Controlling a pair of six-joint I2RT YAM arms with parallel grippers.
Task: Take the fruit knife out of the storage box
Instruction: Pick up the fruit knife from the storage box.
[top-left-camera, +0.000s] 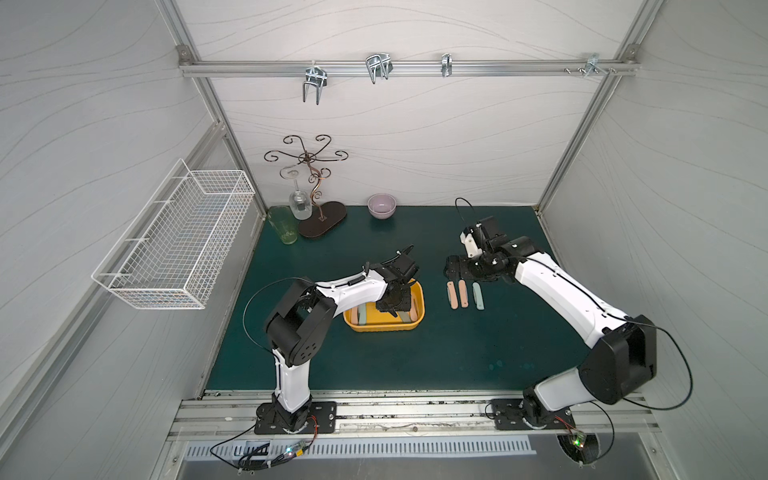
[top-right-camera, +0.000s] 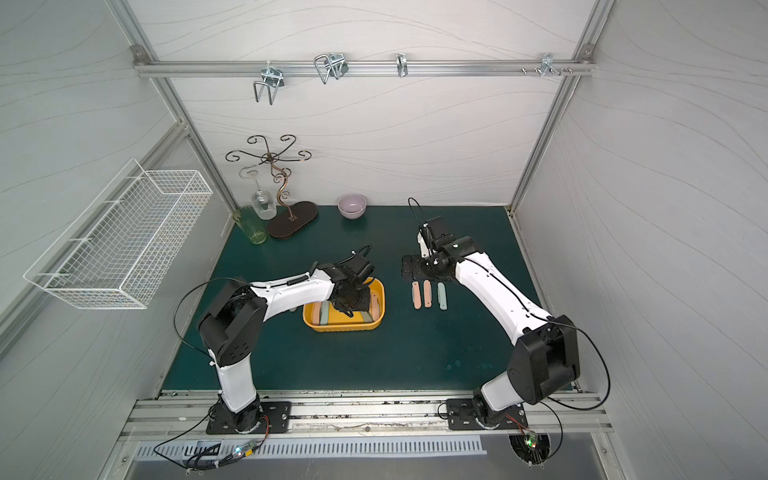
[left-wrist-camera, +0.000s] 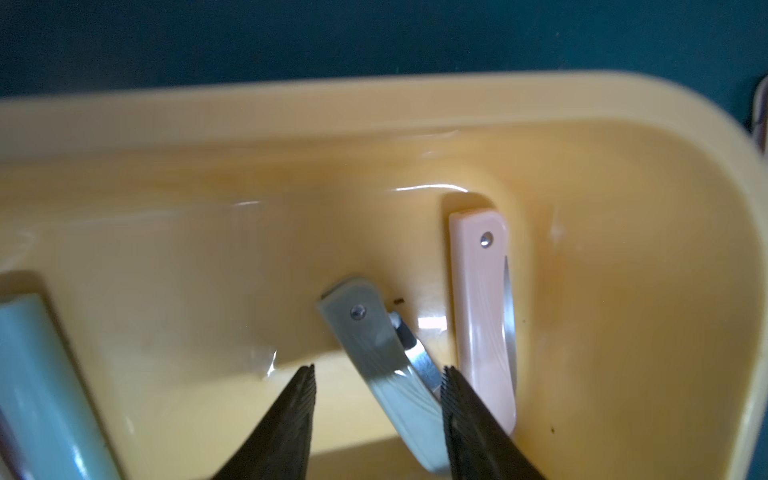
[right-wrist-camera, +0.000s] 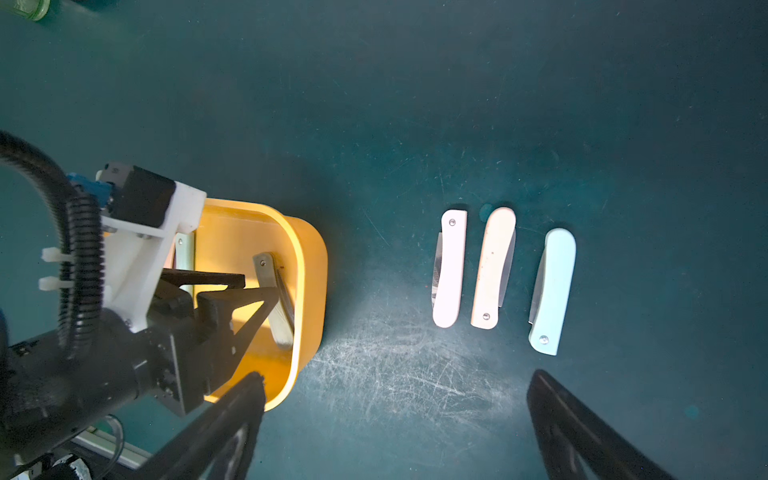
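Inside storage box (left-wrist-camera: 374, 108), left tool (left-wrist-camera: 379, 370) straddles green knife (left-wrist-camera: 368, 332).

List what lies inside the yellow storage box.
Four folded knives show in the storage box: a grey-green knife straddled by the left gripper, a pink knife beside it, a pale green knife and another pink one farther off. From above, the gripper hides the middle.

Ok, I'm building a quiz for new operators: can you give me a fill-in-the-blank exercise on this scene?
1. On the green mat, outside the shallow yellow plastic storage box, lie ___ folded fruit knives.
2. The fingers of the left gripper straddle a grey-green folded knife in the box; the nearest other knife is ___.
3. The right gripper, fingers wide apart above the mat, holds ___.
Missing words: three; pink; nothing.
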